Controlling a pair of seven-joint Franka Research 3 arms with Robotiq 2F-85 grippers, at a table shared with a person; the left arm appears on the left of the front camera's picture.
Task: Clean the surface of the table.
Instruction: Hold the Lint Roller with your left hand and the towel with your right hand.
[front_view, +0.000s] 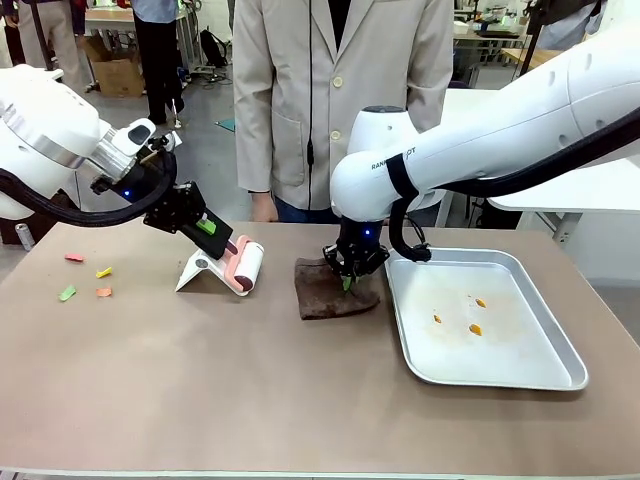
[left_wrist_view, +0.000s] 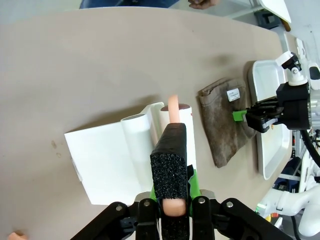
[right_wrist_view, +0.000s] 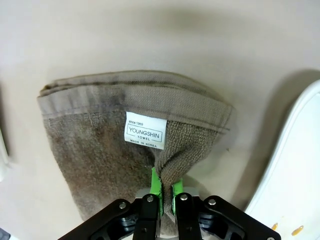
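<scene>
Table (front_view: 250, 400): the brownish top spans the whole front view, with the person (front_view: 340, 90) in a beige coat standing at its far edge.

Left gripper (front_view: 212, 230): reaches in over the left half of the table with its jaws closed on the pink handle of a lint roller (front_view: 245, 267). The left wrist view confirms the handle is clamped between the padded fingers (left_wrist_view: 170, 170). The roller head lies against a white holder (front_view: 200, 270) that rests on the table. Whether the head is clear of the holder cannot be told.

Right gripper (front_view: 350, 272): points straight down at mid-table. Its jaws are drawn in tight, pinching a raised fold of a brown towel (front_view: 335, 290). In the right wrist view the green pads (right_wrist_view: 156, 186) grip the cloth just below its white label (right_wrist_view: 145, 131). The rest of the towel lies flat on the table.

Metal tray (front_view: 500, 380): on the right half of the table, just beside the towel, holding three small orange scraps (front_view: 475, 328).

Debris: four paper scraps (front_view: 104, 271), pink, yellow, green and orange, lie loose near the table's left edge, well apart from the roller
</scene>
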